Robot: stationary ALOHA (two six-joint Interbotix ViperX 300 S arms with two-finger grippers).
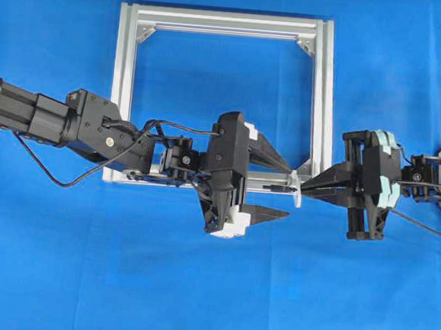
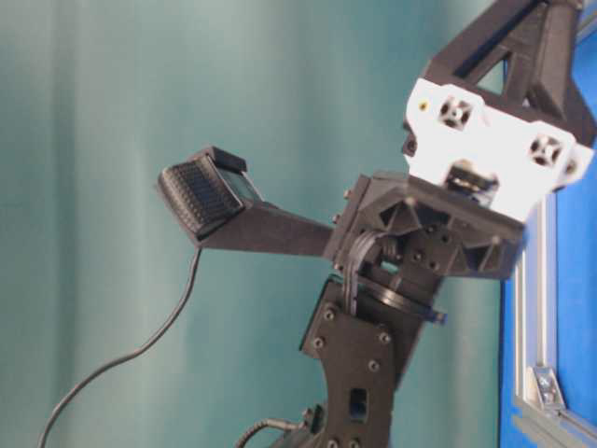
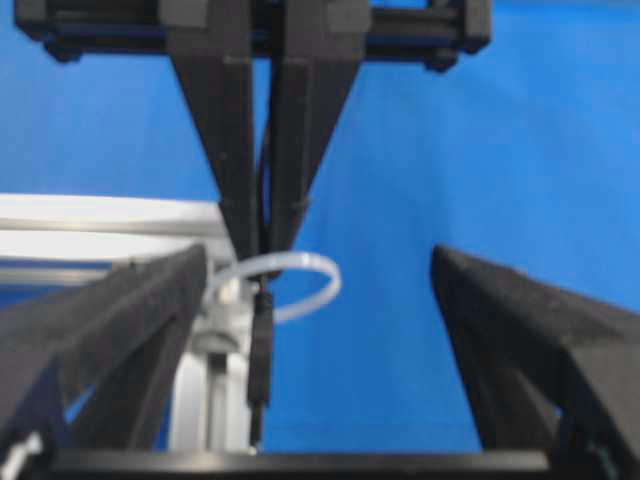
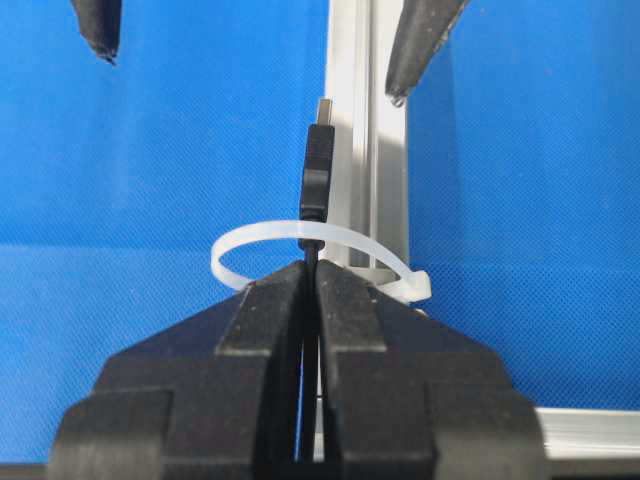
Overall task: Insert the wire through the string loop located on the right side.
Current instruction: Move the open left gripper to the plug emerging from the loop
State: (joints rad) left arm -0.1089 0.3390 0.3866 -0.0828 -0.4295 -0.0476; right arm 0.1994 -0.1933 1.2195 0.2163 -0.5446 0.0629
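At the frame's [image 1: 322, 104] right near corner, my right jaws pinch the wire [image 4: 316, 185], its plug through the string loop [image 4: 300, 235]; my left jaws stand open.

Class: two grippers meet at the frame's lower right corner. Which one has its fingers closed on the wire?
The right gripper: its fingers pinch the wire at the string loop. The left gripper stands wide open, holding nothing.

The scene is lit brightly and evenly from above; only faint, soft shadows are cast on the blue cloth-covered surface [image 1: 45, 258]. Slight glare is seen on the square silver aluminium frame [image 1: 228, 20]. The left wrist view is blurred throughout, its near black gripper fingers [image 3: 100, 330] especially. The right wrist view is rendered sharply.
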